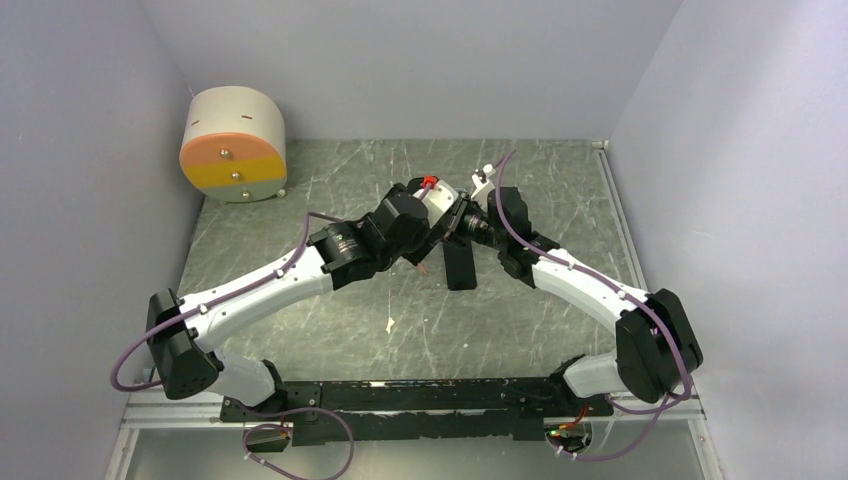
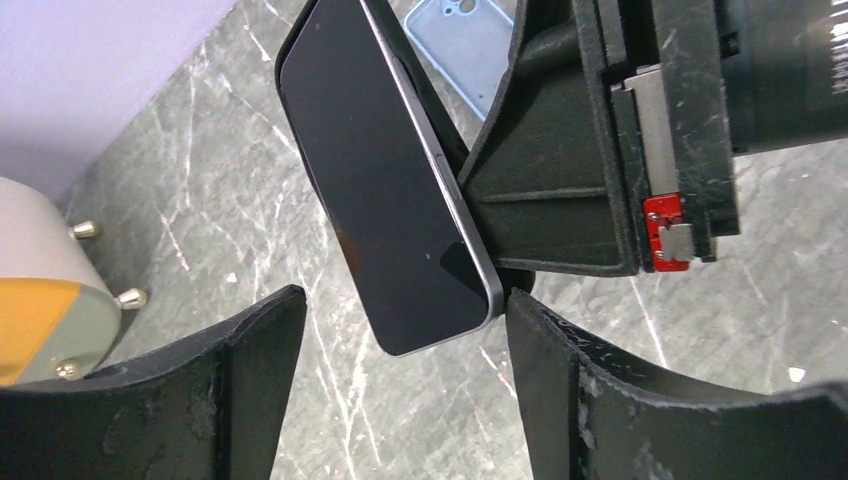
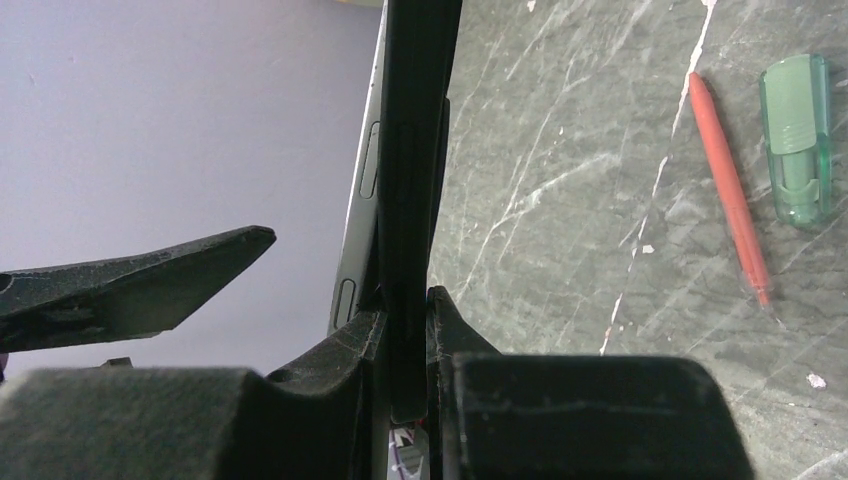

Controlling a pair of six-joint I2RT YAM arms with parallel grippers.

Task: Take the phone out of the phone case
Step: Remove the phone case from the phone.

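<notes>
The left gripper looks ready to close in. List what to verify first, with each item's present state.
1. Right gripper clamped on the phone: ok.
2. Left gripper open: ok.
3. Phone's lower corner between the left gripper's fingers: ok, nearer one finger.
4. Phone held above the table: ok.
5. Case off the phone: cannot tell. A dark layer sits against its back, while a pale blue case lies on the table.

Left hand (image 2: 400, 305) gapes wide facing the right hand (image 3: 405, 300), which is clamped tight.
</notes>
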